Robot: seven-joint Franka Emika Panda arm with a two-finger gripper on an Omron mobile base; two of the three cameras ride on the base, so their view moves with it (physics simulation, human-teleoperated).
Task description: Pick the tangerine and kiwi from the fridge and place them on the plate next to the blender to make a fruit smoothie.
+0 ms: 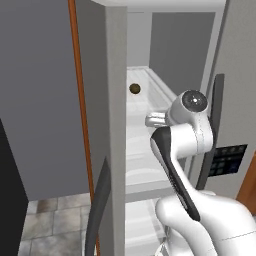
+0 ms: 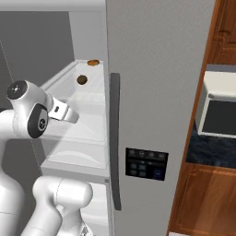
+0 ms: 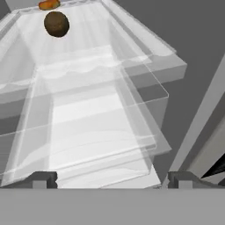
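Kiwi on fridge shelf well ahead of wide-open, empty gripper, tangerine behind it

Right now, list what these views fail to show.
- Tangerine: cut by the hand view's top edge; in the left base view the fridge door edge hides it.
- Gripper: fingertips too small in the right base view.
- Kiwi: tiny, no detail.

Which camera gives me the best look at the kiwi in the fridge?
The hand view: the kiwi looks largest there, unobstructed on the clear shelf, just before the tangerine. In the left and right base views it is just a small dark ball far back on the shelf.
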